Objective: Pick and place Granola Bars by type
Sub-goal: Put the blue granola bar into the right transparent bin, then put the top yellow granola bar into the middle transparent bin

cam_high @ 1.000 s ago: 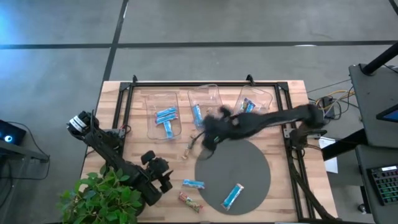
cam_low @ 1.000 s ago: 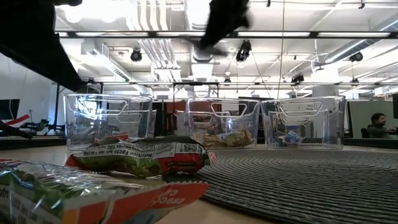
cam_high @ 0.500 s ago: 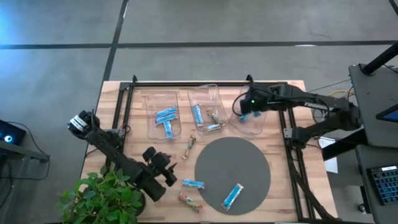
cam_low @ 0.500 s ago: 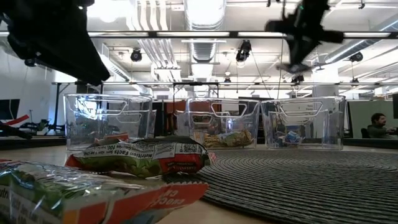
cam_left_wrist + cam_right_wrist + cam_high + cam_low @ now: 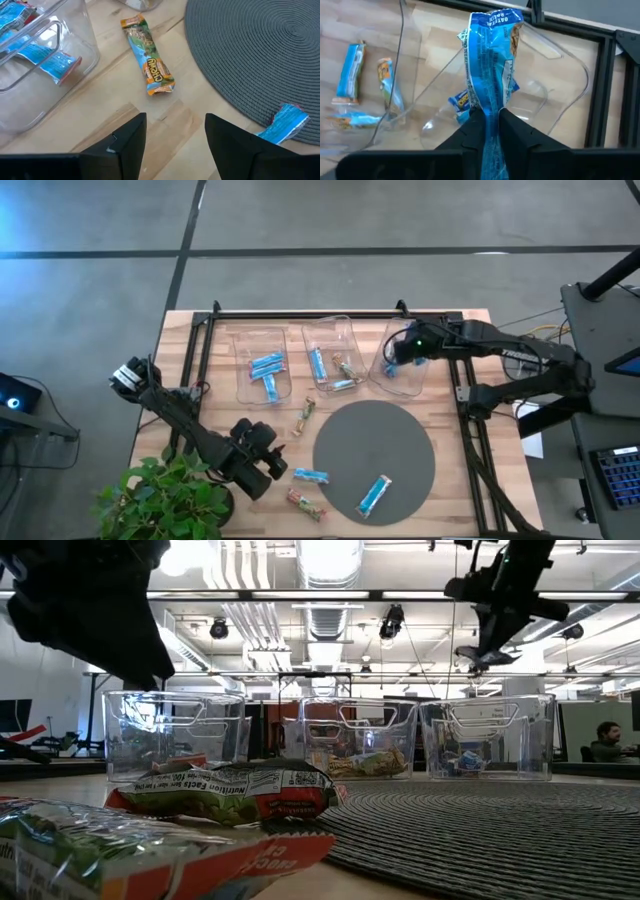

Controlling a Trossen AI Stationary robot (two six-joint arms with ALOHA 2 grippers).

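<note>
The right tool (image 5: 489, 131) is clenched on a blue bar (image 5: 490, 70): a glossy blue wrapper with white print, crinkled, pinched at one end and hanging lengthwise. In the high view this tool (image 5: 397, 358) sits at the 2 o'clock part of the bench (image 5: 455, 480), over the right bin (image 5: 425, 375).

Three clear plastic bins stand in a row along the 12 o'clock edge. The left bin (image 5: 245, 392) holds three blue bars (image 5: 267, 370). The middle bin (image 5: 312, 330) holds one blue bar (image 5: 317, 363) and smaller tan and blue ones (image 5: 345, 375). The right bin contains one blue bar (image 5: 461, 102) on its floor.

Loose items: a tan and blue bar lies on bare wood just beside the round grey mat (image 5: 375, 450), at its 10 o'clock. A blue bar (image 5: 375, 494) rests on the mat at 6 o'clock. Another blue bar (image 5: 311, 476) and a red-green bar (image 5: 305, 503) lie at the mat's 8 o'clock.

The left tool (image 5: 172, 140) is released, fingers spread, at the bench's 7 o'clock, near a potted plant (image 5: 165, 500).
</note>
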